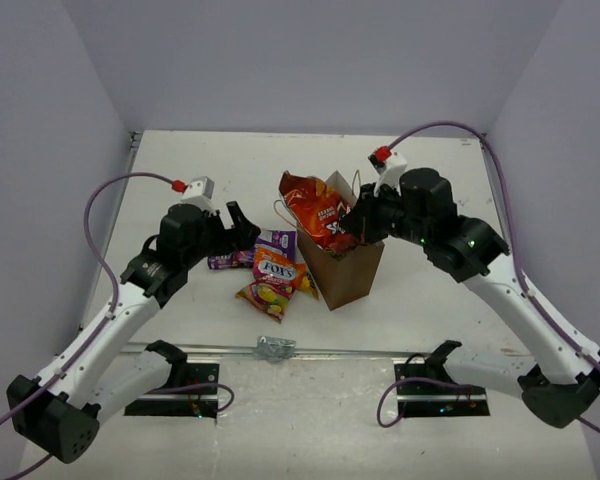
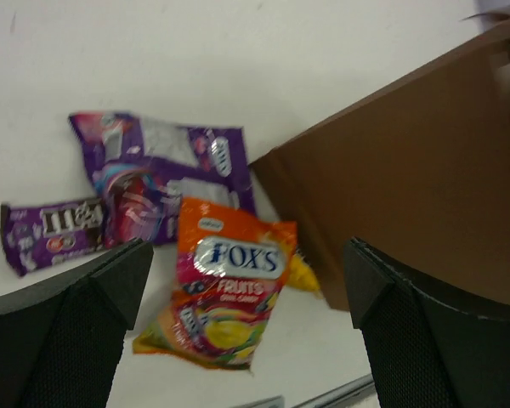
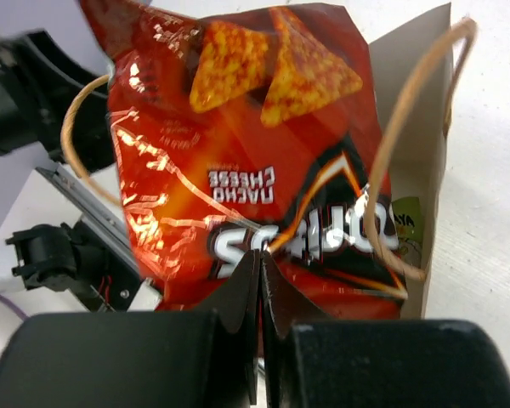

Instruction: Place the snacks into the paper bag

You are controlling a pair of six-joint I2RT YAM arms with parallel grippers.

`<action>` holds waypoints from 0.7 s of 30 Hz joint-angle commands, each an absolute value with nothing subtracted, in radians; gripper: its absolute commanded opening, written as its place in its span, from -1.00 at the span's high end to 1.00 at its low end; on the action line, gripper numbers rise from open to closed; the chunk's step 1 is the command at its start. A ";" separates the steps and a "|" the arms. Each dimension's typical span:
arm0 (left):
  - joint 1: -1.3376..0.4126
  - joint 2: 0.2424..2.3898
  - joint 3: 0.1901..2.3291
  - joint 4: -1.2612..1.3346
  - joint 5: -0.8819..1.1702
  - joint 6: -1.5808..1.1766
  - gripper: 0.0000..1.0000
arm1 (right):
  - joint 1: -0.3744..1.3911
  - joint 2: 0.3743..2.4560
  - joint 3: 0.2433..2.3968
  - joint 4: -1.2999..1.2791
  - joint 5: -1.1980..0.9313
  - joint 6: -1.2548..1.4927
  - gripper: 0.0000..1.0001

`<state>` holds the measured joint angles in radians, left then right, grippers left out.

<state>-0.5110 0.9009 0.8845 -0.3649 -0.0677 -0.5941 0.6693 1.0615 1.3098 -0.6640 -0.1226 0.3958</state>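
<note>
Doritos bag (image 3: 238, 153), labelled "Nacho Cheese", sticks out of the paper bag (image 1: 350, 270).
Right gripper (image 3: 259, 263) closed tight, tips on it; left gripper (image 2: 248, 255) spread wide, empty, over FOX'S packet (image 2: 229, 280) and m&m's packet (image 2: 51, 234) beside the paper bag.

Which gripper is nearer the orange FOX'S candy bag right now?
Left. The left gripper hovers open right by the orange FOX'S candy bag; the right gripper is at the brown paper bag mouth, shut on the red chip bag.

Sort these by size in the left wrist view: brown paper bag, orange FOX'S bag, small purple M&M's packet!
1. brown paper bag, even though it is partly cut off
2. orange FOX'S bag
3. small purple M&M's packet
</note>
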 commanded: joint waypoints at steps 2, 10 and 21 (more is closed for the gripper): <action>-0.355 0.905 0.770 -0.307 0.165 -0.723 -1.00 | 0.686 1.220 1.403 -0.669 -0.043 0.396 1.00; -0.311 0.911 0.698 -0.316 0.238 -0.726 -1.00 | 0.692 1.345 1.555 -0.931 0.135 0.350 1.00; -0.281 0.903 0.564 -0.233 0.310 -0.793 -1.00 | 0.696 1.017 1.713 -0.923 0.025 0.367 0.78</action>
